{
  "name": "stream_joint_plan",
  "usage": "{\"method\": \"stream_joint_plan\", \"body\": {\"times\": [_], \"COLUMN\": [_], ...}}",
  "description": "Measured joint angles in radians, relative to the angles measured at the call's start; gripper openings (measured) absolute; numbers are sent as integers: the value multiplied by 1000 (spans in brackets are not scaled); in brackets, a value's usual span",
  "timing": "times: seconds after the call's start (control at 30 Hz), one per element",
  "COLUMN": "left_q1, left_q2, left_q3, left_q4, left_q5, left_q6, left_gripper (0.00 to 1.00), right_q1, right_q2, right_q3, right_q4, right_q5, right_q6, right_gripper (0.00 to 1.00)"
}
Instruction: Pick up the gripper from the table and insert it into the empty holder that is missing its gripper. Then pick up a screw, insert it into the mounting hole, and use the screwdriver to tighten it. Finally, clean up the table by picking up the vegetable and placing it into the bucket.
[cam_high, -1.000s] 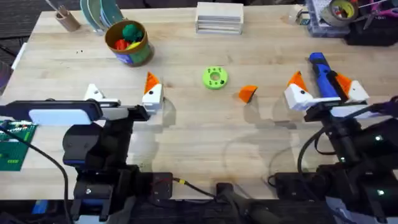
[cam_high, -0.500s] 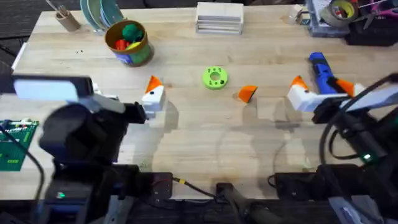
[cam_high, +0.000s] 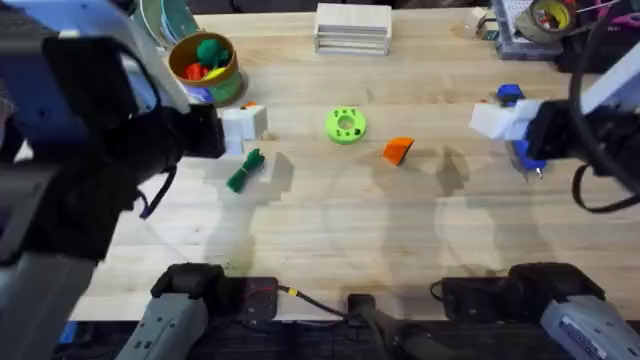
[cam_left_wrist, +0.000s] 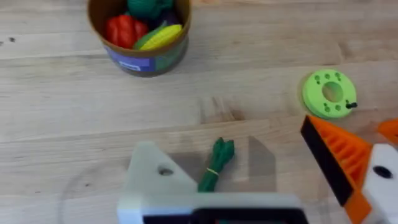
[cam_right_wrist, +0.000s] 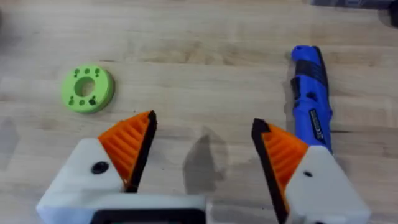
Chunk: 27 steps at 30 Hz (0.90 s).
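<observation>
Orange ribbed gripper (cam_high: 398, 150) lies loose at surface centre. My right jaws wide; left wrist shows tipless holder (cam_left_wrist: 163, 182), left jaws wide.

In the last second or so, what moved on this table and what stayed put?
Both arms rose and reached forward: the left gripper toward the bucket, the right gripper over the screwdriver. That uncovered the vegetable. Nothing was grasped or released. The loose orange gripper, the green disc and the bucket stayed where they were.

Orange gripper (cam_high: 398, 150) loose on wood, blue screwdriver (cam_right_wrist: 310, 99) flat
</observation>
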Motion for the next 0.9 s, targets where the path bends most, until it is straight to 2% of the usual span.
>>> {"method": "stream_joint_plan", "body": {"times": [0.3, 0.67, 0.73, 0.8, 0.83, 0.9], "left_q1": [0, 0, 0, 0, 0, 0], "left_q2": [140, 477, 524, 557, 563, 567], "left_q3": [8, 9, 9, 9, 9, 9], "left_q4": [-81, -108, -104, -95, -92, -86], "left_q5": [77, 89, 89, 89, 89, 90], "left_q6": [0, 13, 20, 25, 27, 31], "left_gripper": [993, 995, 932, 774, 672, 392], "right_q1": [0, 0, 0, 0, 0, 0], "right_q2": [33, 33, 33, 33, 33, 33], "right_q3": [40, 40, 40, 40, 40, 40], "right_q4": [0, -1, -1, -1, -1, -1], "right_q5": [-3, -3, -3, -3, -3, -3], "right_q6": [0, 0, 0, 0, 0, 0], "right_gripper": [992, 992, 993, 992, 992, 992]}}
